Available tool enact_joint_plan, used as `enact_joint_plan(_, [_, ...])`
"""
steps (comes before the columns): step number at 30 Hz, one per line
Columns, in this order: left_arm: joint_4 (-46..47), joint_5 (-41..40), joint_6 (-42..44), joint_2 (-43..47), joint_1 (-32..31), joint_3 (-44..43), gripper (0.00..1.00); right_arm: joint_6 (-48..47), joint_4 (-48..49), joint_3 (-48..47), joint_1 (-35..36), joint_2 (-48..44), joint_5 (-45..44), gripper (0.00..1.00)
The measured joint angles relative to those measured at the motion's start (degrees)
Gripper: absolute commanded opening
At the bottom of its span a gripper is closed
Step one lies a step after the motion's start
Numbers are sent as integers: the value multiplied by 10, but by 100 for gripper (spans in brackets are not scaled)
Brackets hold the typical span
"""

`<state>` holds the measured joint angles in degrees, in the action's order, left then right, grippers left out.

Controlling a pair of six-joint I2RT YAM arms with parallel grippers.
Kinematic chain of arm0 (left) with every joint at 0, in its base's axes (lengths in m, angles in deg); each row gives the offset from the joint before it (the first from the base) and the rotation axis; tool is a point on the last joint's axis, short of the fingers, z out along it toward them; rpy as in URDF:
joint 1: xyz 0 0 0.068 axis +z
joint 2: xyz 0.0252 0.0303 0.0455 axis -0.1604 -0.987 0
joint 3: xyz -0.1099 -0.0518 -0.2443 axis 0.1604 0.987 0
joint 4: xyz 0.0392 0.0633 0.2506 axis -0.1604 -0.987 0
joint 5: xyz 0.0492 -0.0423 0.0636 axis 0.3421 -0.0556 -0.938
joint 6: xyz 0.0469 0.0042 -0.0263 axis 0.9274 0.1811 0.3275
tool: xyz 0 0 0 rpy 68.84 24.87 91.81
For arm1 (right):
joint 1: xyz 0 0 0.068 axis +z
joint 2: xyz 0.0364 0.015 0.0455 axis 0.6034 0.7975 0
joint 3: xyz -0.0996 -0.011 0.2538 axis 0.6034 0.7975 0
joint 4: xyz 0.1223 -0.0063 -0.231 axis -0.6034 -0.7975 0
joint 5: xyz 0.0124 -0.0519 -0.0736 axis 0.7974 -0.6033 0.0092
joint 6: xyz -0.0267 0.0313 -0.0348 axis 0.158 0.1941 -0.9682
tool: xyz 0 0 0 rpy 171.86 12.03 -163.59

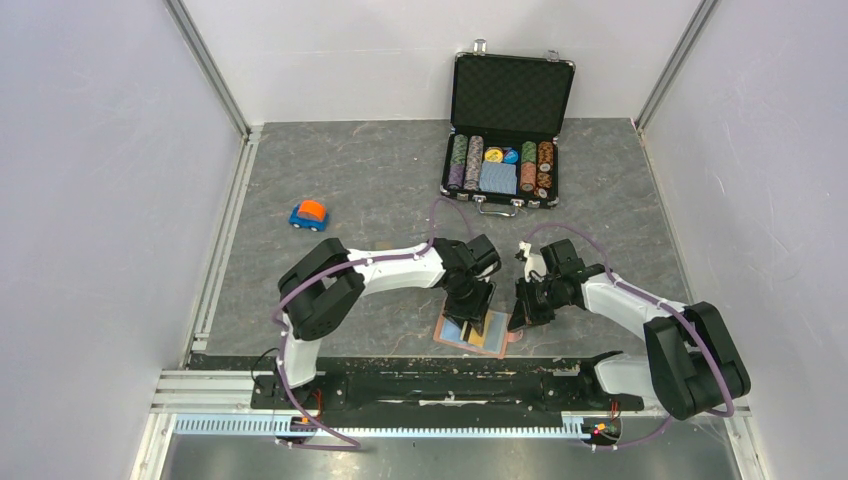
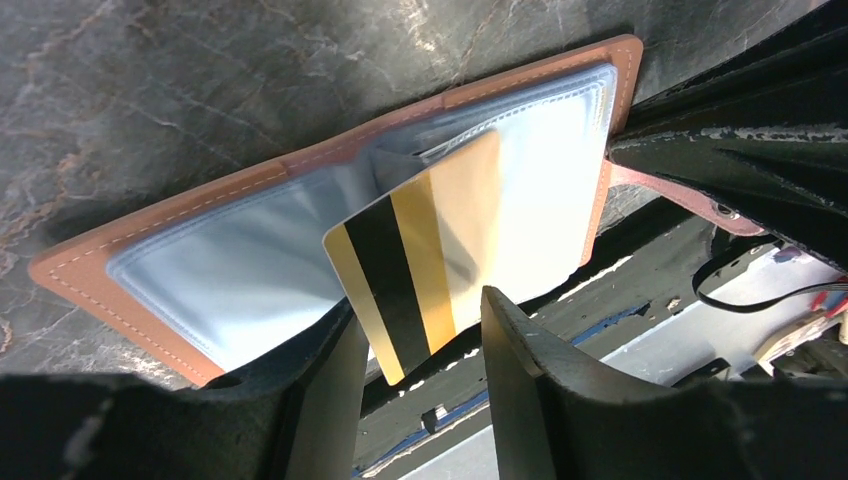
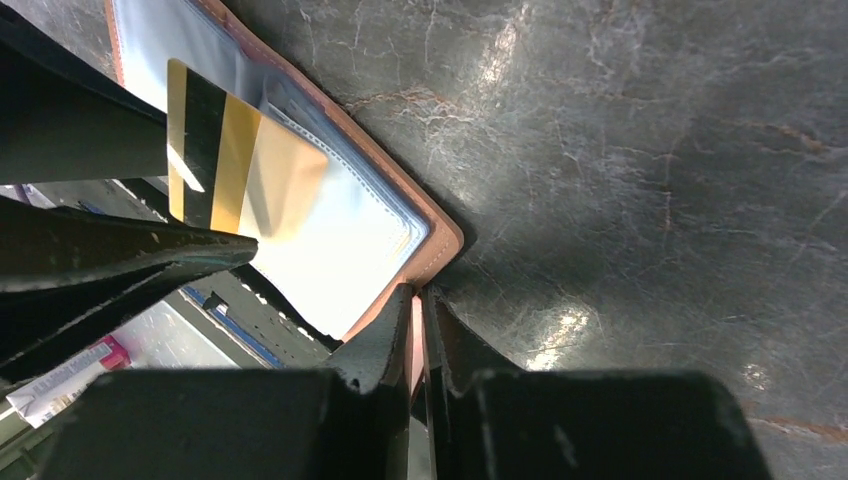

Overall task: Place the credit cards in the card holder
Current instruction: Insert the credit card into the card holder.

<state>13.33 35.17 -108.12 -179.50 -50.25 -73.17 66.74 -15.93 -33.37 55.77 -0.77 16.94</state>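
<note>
The tan card holder [image 1: 450, 334] lies open near the table's front edge, clear sleeves up. A gold credit card [image 2: 430, 235] with a black stripe sits partly in a sleeve, one corner sticking out toward the table edge. My left gripper [image 2: 418, 310] is open, its fingers on either side of that corner without touching it. From the right, my right gripper [image 3: 417, 297] is shut on the holder's leather snap tab [image 3: 416, 335], at the middle of the holder's right edge. The top view shows the card [image 1: 481, 330] below the left gripper [image 1: 472, 308] and the right gripper [image 1: 522, 318] beside it.
A black poker-chip case [image 1: 505, 150] stands open at the back, with chips and a blue deck. A blue and orange toy car [image 1: 309, 214] sits at the left. The black base rail [image 1: 400, 385] runs just in front of the holder. Walls close in both sides.
</note>
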Motion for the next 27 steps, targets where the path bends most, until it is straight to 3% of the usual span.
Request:
enact_joint_plan(8, [-25, 20, 26, -33, -14, -42, 51, 0, 0, 0, 0, 0, 2, 5])
enact_joint_plan(16, [-18, 54, 33, -35, -21, -42, 67, 0, 0, 0, 0, 0, 3, 5])
enact_joint_plan(24, [-60, -18, 66, -14, -29, -47, 77, -1, -5, -3, 0, 1, 0, 5])
enact_joint_plan(27, [-78, -48, 74, -4, -29, -47, 75, -2, -9, -7, 0, 6, -2, 5])
